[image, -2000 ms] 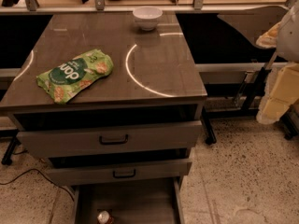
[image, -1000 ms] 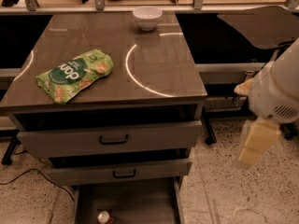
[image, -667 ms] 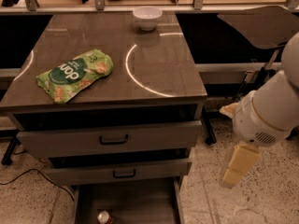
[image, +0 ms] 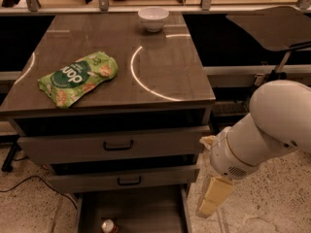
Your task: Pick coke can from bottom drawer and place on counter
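Note:
The coke can (image: 109, 225), red with a silver top, stands upright near the front of the open bottom drawer (image: 146, 208), at the bottom edge of the view and partly cut off. The counter (image: 160, 67) is the glossy grey-brown top above the drawers, with white ring marks. My gripper (image: 208, 207) hangs pointing down from the white arm (image: 262, 130), just outside the drawer's right wall. It is right of the can and holds nothing that I can see.
A green snack bag (image: 77, 76) lies on the counter's left side. A white bowl (image: 153, 18) sits at its back edge. The two upper drawers with black handles (image: 118, 144) are slightly ajar. A dark tilted panel (image: 272, 28) stands at right, and a cable (image: 19, 183) lies on the floor at left.
My arm has swung from the right edge of the view leftward and down. The gripper now hangs beside the bottom drawer's right wall. The can, bag and bowl have not moved.

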You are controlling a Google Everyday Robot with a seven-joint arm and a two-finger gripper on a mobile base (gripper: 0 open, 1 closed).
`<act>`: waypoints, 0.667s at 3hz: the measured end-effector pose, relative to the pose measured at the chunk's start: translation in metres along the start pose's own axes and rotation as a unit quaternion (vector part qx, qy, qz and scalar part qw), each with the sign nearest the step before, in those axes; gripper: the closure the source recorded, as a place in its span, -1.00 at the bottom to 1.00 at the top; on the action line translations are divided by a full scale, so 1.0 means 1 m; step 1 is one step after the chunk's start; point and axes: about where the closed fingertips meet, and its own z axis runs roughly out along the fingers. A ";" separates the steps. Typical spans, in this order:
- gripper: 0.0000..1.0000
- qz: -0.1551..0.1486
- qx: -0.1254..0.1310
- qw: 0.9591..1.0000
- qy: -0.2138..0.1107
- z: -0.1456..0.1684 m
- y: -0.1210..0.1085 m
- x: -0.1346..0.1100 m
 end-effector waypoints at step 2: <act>-1.00 0.021 -0.022 0.998 -0.061 0.074 0.024 0.004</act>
